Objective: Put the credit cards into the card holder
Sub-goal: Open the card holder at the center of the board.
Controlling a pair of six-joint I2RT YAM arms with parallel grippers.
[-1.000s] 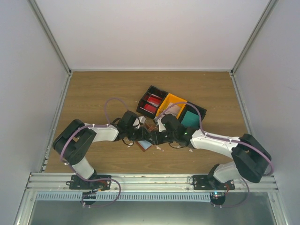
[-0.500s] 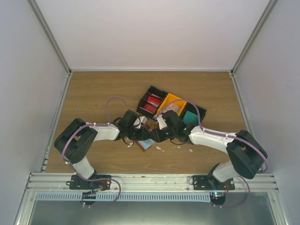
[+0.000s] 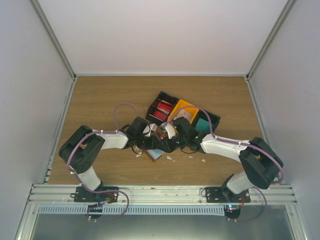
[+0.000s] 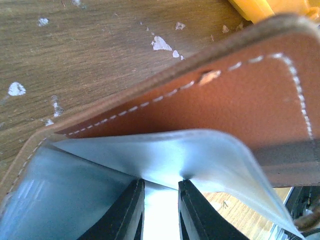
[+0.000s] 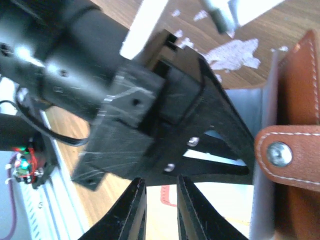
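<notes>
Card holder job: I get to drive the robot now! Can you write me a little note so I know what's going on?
Left gripper: fingers nearly together, seemingly pinching the pale inner pocket of the card holder and holding it open.
Right gripper: fingers close together beside the holder's snap tab. I cannot tell whether they hold anything.
Cards: red cards and a teal card lie in the bin tray just behind the holder.
Done: holder opened. No card is clearly inside yet.
Left: fetch each card and slide it into the pocket.
</notes>
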